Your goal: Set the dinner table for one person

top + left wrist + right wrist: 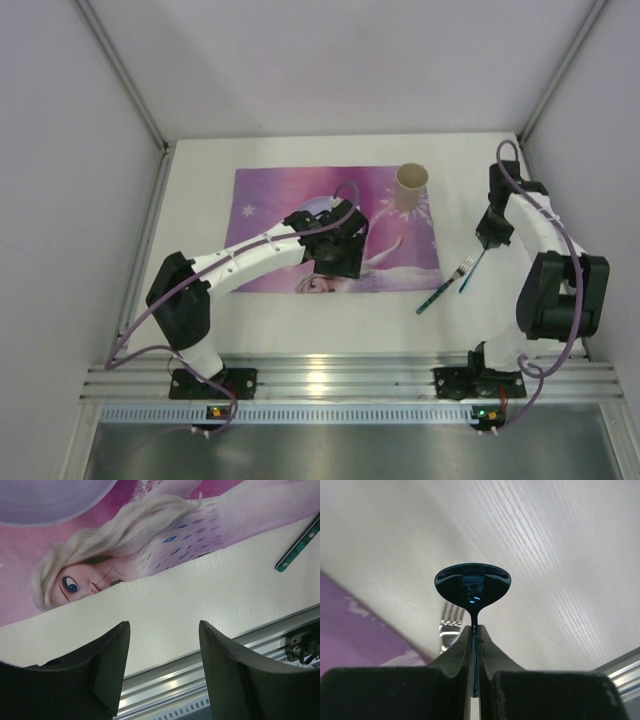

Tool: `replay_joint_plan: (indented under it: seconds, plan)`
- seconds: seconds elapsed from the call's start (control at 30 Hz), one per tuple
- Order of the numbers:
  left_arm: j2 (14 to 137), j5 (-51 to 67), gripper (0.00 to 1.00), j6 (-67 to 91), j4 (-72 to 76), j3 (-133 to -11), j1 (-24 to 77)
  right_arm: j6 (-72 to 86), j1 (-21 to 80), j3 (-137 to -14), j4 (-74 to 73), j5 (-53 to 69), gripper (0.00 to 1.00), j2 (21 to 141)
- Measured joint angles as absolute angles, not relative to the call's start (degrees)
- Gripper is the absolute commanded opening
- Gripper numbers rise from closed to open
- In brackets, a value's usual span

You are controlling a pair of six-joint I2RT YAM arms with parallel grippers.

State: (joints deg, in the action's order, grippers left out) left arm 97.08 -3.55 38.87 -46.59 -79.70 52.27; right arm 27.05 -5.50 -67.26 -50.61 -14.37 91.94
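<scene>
My right gripper is shut on the thin handle of a dark blue spoon, whose bowl sticks out past the fingertips above the white dinner table. From above, that gripper holds the spoon right of the placemat, beside a fork with a green handle lying on the table. The fork's tines show behind the spoon. My left gripper hangs open and empty over the placemat's near edge, seen from above.
A pink-purple princess placemat covers the table's middle. A beige cup stands on its far right corner. A lavender plate lies on the mat under the left arm. A ribbed aluminium rail borders the near side, and white walls enclose the rest.
</scene>
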Motion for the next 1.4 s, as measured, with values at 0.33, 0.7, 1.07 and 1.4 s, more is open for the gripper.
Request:
replay_joint_plan:
  seconds: [0.33,0.7,1.07,1.4]
  plan:
    - [96.49,-7.31,0.63,38.87,-47.27,-84.23,50.43,29.76,22.90,-89.17,-54.15,-16.32,0.00,87.35]
    - [76.79,-13.96,0.64,39.59,-51.77,-77.01,39.20,31.53,32.21,-90.06,-52.51,-15.75,0.00,100.90]
    - [67.66,-16.86,0.64,42.09,-58.24,-71.55,38.39,29.58,32.21,-95.90,-50.00,-15.94,0.00,116.90]
    - [67.81,-17.15,0.64,42.02,-59.29,-71.55,38.35,29.69,32.21,-99.55,-49.93,-18.65,0.49,122.02]
